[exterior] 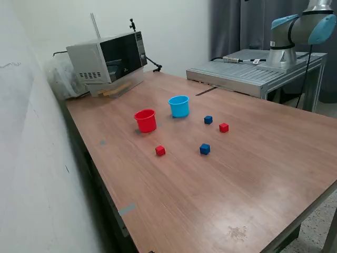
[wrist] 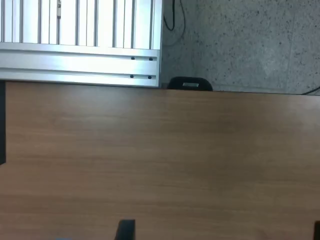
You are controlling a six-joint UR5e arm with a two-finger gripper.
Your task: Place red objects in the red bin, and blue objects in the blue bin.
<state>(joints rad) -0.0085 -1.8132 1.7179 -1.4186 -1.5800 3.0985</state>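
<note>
Exterior view first, going from its left to its right across the wooden table [exterior: 253,179]: 1 microwave [exterior: 108,60] sits tilted at the far left corner, with a crumpled clear plastic bag [exterior: 60,79] beside it against the wall. Toward the middle of the table stand 2 cups, both upright: the red bin [exterior: 146,120], then the blue bin [exterior: 179,106] just beside it, nearer the far edge. In front of them lie 4 small cubes, 2 red and 2 blue, all apart from one another and all outside the cups. The first red cube [exterior: 160,151] lies nearest the left edge, in front of the red bin. Next comes a blue cube [exterior: 205,149], level with it. Another blue cube [exterior: 208,120] lies farther back, beside the blue bin, and the second red cube [exterior: 224,127] sits near it on the exterior view's right.

Beyond the far right edge, 1 robot arm [exterior: 297,31] stands on a grey metal platform [exterior: 253,71]; it is cut off by the frame and its gripper is out of sight. The fingers are spread wide and hold nothing. The wrist view shows bare tabletop, an aluminium frame [wrist: 80,60], a black rounded object at the table's edge and speckled floor [wrist: 250,40] with black cables, with dark slivers at the picture's margins too small to identify. A grey curtain [exterior: 237,26] hangs behind the platform.
</note>
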